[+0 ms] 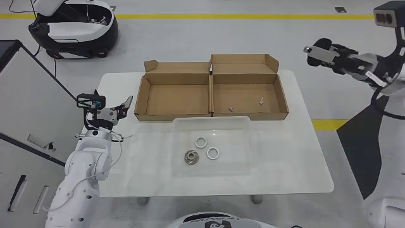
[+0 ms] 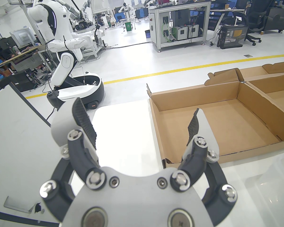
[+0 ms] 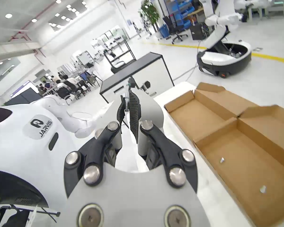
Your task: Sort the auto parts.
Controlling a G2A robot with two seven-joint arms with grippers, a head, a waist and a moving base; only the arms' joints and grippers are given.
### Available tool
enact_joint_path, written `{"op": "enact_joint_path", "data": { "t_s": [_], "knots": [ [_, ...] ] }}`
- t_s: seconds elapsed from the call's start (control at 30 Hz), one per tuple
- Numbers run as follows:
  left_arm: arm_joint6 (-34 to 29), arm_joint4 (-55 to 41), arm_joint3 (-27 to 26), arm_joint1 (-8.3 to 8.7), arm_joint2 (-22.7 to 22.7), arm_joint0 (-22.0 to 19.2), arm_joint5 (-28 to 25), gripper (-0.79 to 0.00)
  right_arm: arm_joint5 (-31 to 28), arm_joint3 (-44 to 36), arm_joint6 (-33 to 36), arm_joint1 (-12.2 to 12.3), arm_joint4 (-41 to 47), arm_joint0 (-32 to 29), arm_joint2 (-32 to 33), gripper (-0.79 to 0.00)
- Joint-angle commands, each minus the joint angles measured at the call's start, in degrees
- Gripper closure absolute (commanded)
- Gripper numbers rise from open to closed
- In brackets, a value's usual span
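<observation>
One threaded metal bolt (image 3: 126, 102) clamped in right pincer (image 3: 126, 95), left pincer (image 2: 137, 106) apart, ribbed pads (image 2: 84, 119)

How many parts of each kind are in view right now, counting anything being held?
White rings: 2, in the clear bin.
Dark metal disc: 1, in the same bin.
Small silver pieces: 3, with 2 in a cardboard box and 1 between the jaws of the right gripper.
Total: 6.

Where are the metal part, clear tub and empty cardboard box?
metal part (image 1: 190, 157): top view, its centre.
clear tub (image 1: 211, 120): top view, far rim.
empty cardboard box (image 2: 217, 119): left wrist view, bare floor.
</observation>
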Motion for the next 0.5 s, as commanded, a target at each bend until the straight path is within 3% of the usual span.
{"op": "enact_joint_path", "data": {
  "t_s": [0.0,0.2,0.47],
  "knots": [
    [0.0,0.0,0.0,0.0,0.0,0.0,0.0,-0.785,1.17,0.12,2.03,0.43,-2.45,0.26,0.06,0.0],
    [0.0,0.0,0.0,0.0,0.0,0.0,0.0,-0.785,4.68,1.21,7.14,1.85,-11.24,3.07,-1.93,0.0],
    [0.0,0.0,0.0,0.0,0.0,0.0,0.0,-0.785,1.36,5.99,8.95,2.98,-14.67,8.66,-7.38,0.0]
  ]
}}
